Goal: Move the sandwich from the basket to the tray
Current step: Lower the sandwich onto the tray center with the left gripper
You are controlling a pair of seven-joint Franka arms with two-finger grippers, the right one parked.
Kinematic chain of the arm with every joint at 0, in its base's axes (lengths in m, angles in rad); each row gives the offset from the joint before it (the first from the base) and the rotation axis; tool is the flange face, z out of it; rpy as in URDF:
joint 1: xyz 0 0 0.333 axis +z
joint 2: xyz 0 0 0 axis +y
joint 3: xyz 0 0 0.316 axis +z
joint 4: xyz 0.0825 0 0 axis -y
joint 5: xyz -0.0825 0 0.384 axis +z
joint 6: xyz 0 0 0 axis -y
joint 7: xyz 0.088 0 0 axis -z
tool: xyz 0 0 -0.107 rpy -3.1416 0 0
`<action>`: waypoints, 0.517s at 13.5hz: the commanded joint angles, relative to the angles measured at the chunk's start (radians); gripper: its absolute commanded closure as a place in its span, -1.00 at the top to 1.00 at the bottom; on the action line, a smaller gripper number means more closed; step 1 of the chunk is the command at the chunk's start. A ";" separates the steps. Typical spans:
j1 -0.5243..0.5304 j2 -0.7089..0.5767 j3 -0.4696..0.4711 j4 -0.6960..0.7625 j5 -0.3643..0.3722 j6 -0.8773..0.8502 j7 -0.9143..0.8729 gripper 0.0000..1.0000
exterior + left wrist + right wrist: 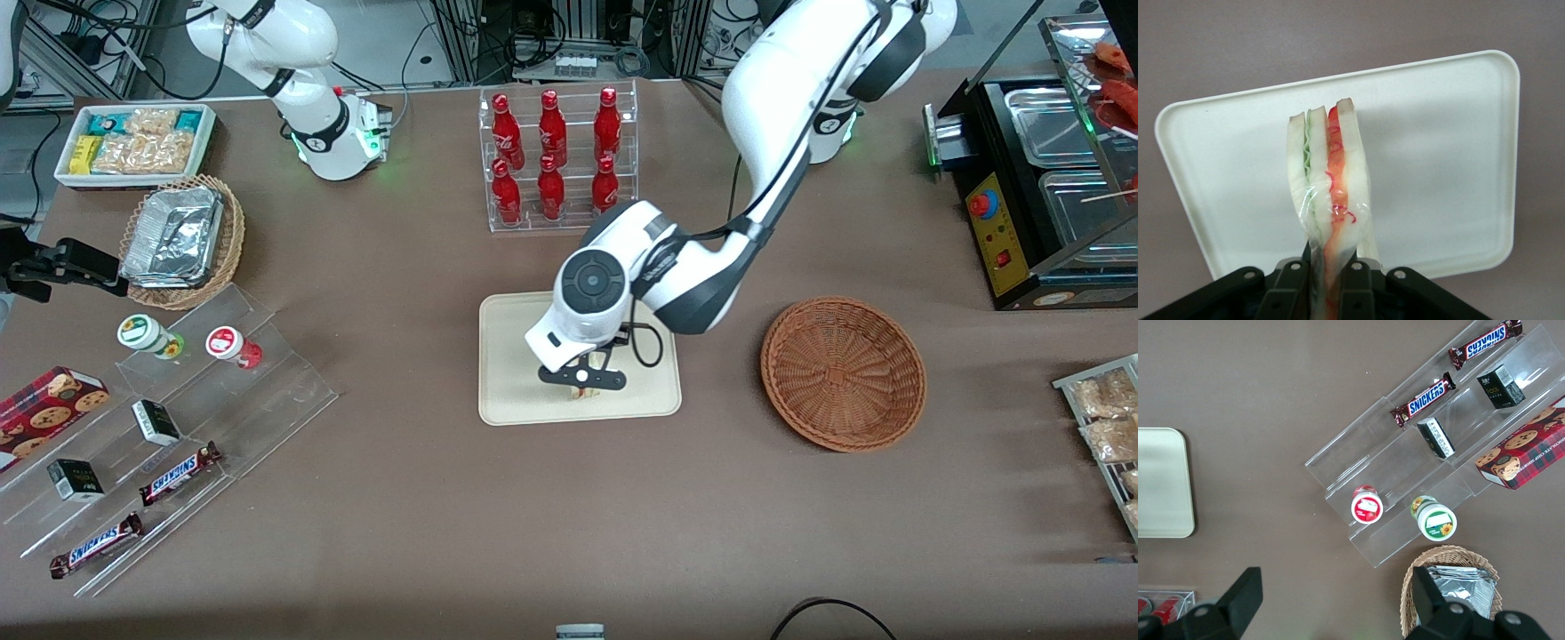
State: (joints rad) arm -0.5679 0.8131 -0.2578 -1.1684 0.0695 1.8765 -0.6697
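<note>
My left gripper (582,384) hangs well above the cream-beige tray (511,400), near the tray's edge closest to the front camera. In the left wrist view the gripper (1328,277) is shut on the sandwich (1329,183), a wrapped pale wedge showing green and red-orange layers, held over the tray (1438,147). From the front only a small pale bit of the sandwich (584,393) shows under the fingers. The reddish-brown woven basket (842,372) sits beside the tray toward the working arm's end, with nothing in it.
A clear rack of red bottles (557,156) stands farther from the front camera than the tray. Toward the parked arm's end are an acrylic stepped shelf with Snickers bars (178,473), a tan wicker basket of foil trays (182,233) and a white snack bin (135,142). A black food warmer (1040,178) stands at the working arm's end.
</note>
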 commanded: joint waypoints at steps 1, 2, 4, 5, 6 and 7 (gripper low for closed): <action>-0.033 0.044 0.012 0.046 0.026 0.012 -0.042 -1.00; -0.038 0.052 0.012 0.047 0.026 0.013 -0.042 -1.00; -0.041 0.072 0.012 0.047 0.026 0.018 -0.059 -1.00; -0.041 0.075 0.012 0.046 0.026 0.019 -0.060 -1.00; -0.041 0.083 0.012 0.045 0.027 0.021 -0.062 -1.00; -0.043 0.087 0.012 0.045 0.030 0.032 -0.062 -1.00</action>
State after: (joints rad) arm -0.5914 0.8718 -0.2570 -1.1663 0.0809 1.9013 -0.7056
